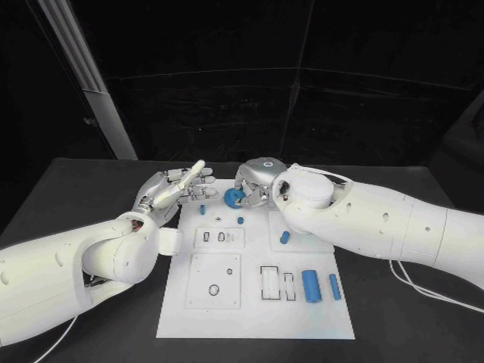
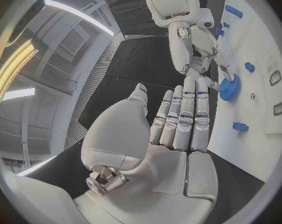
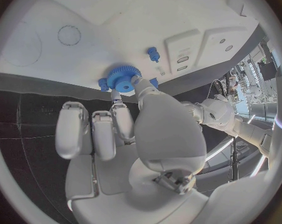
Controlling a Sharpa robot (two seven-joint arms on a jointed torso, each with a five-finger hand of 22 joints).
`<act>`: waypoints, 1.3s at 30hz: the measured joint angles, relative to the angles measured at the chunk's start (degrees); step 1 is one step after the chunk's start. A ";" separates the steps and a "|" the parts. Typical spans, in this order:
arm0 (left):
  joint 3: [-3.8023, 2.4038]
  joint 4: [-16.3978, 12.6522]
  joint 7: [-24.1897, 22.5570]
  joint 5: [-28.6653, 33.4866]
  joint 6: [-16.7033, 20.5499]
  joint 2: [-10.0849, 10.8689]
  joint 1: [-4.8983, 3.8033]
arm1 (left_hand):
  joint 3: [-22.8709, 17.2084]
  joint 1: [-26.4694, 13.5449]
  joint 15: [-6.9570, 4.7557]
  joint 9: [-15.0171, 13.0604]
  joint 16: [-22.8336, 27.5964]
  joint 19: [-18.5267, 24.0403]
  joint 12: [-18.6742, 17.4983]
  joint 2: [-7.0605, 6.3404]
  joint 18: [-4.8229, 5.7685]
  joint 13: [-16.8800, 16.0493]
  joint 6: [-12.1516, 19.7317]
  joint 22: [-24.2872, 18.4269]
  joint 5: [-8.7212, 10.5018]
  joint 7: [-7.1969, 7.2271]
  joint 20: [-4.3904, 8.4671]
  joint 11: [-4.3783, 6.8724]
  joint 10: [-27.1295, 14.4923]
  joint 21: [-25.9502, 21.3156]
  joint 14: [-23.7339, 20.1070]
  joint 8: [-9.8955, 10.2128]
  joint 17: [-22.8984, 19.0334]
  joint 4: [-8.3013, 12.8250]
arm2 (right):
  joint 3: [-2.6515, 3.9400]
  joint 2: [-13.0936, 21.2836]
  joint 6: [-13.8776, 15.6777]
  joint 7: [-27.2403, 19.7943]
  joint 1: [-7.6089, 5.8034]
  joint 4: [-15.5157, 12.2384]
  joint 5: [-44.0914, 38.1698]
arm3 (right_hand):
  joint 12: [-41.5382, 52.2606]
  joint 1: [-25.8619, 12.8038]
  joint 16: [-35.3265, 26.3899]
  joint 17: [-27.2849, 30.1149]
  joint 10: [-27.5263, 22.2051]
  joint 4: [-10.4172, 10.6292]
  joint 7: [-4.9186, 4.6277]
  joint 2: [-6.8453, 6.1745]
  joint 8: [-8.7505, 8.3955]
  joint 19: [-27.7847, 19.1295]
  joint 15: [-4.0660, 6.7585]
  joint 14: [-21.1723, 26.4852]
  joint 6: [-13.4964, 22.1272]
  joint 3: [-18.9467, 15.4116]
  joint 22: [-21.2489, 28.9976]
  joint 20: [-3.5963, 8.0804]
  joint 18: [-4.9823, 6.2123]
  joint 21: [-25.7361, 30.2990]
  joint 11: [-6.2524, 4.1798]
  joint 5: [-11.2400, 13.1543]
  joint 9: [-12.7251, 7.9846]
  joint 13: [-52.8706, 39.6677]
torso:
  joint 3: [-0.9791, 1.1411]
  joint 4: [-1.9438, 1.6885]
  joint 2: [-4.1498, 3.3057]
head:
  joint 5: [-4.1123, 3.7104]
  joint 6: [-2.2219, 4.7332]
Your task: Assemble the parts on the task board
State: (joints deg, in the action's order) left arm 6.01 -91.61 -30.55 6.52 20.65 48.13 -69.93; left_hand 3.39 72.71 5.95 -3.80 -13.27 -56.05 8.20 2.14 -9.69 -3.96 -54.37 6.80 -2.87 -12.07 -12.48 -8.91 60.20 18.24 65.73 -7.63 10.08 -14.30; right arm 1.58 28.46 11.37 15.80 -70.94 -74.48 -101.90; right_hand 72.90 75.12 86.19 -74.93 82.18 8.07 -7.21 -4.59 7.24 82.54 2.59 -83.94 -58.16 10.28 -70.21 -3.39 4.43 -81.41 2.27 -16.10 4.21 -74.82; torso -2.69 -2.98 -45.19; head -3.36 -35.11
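The right hand (image 3: 125, 134) pinches the blue gear (image 3: 121, 77) to seat it on the board (image 1: 199, 318), while the left hand (image 2: 178, 129) waits flat, holding nothing.

You are seeing the gear (image 1: 234, 199) sitting at the board's (image 1: 199, 318) far edge, between both hands.

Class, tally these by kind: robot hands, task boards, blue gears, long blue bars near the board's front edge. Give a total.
Hands: 2, left hand, right hand
Task board: 1
Blue gear: 1
Long blue bars: 2
Total: 6
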 measured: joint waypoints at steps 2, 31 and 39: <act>0.00 0.01 0.02 0.00 -0.01 -0.03 0.00 | 0.00 0.00 0.00 0.00 0.02 0.00 0.00 0.00 0.00 0.00 0.00 -0.02 0.00 0.00 0.00 0.00 0.00 0.00 0.00 0.00 0.01 0.00 | -0.05 -0.12 -0.26 0.00 0.01 0.11 -0.01 | -1.68 -0.67 0.00 0.00 -0.93 0.19 -0.45 -0.38 -1.12 -0.21 -0.46 -0.10 1.32 0.11 0.00 -0.25 0.00 0.00 0.29 1.00 -0.01 1.15 | 0.01 0.00 0.00 | 0.01 0.00; 0.00 0.04 0.40 0.00 -0.06 0.09 -0.01 | 0.26 0.00 0.00 0.00 0.23 0.00 0.00 0.00 0.00 0.00 0.00 -0.10 0.00 0.00 0.00 0.00 0.00 0.00 0.00 0.00 0.10 0.06 | -0.12 2.49 2.56 -0.82 0.07 -1.04 2.90 | -1.02 -11.12 0.67 0.01 -0.99 7.39 -1.49 1.36 -3.47 -0.11 -1.67 -0.10 4.29 -10.21 -1.15 -1.75 0.00 -0.85 1.41 -5.34 -0.06 -0.13 | 0.04 0.13 0.05 | -0.21 0.03; 0.00 0.03 0.43 0.00 -0.08 0.77 -0.01 | 0.32 0.00 0.00 0.00 0.23 0.00 0.00 0.00 0.01 0.00 0.00 -0.11 0.00 0.00 0.00 0.00 0.00 0.00 0.00 0.27 0.10 0.00 | -0.11 12.76 9.35 -7.55 0.09 -5.00 10.71 | -1.64 -0.18 0.34 0.01 -1.24 1.35 -1.18 2.25 -3.47 -0.25 -1.67 -0.10 3.57 -8.53 -0.22 -1.61 0.00 -0.62 1.16 -0.87 0.01 0.03 | 0.09 0.44 0.29 | -0.64 0.30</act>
State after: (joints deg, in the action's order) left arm 6.01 -91.57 -30.12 6.52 20.56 48.91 -69.94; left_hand 3.71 72.71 5.95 -3.80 -13.04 -56.05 8.20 2.14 -9.68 -3.96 -54.37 6.69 -2.87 -12.07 -12.48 -8.91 60.20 18.24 65.73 -7.36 10.17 -14.30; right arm 1.47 41.22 20.72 8.25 -70.85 -79.48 -91.18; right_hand 71.26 74.94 86.53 -74.92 80.94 9.43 -8.40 -2.35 3.77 82.29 0.92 -84.04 -54.59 1.75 -70.43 -5.00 4.43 -82.03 3.44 -16.97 4.22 -74.79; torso -2.60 -2.54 -44.90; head -4.00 -34.80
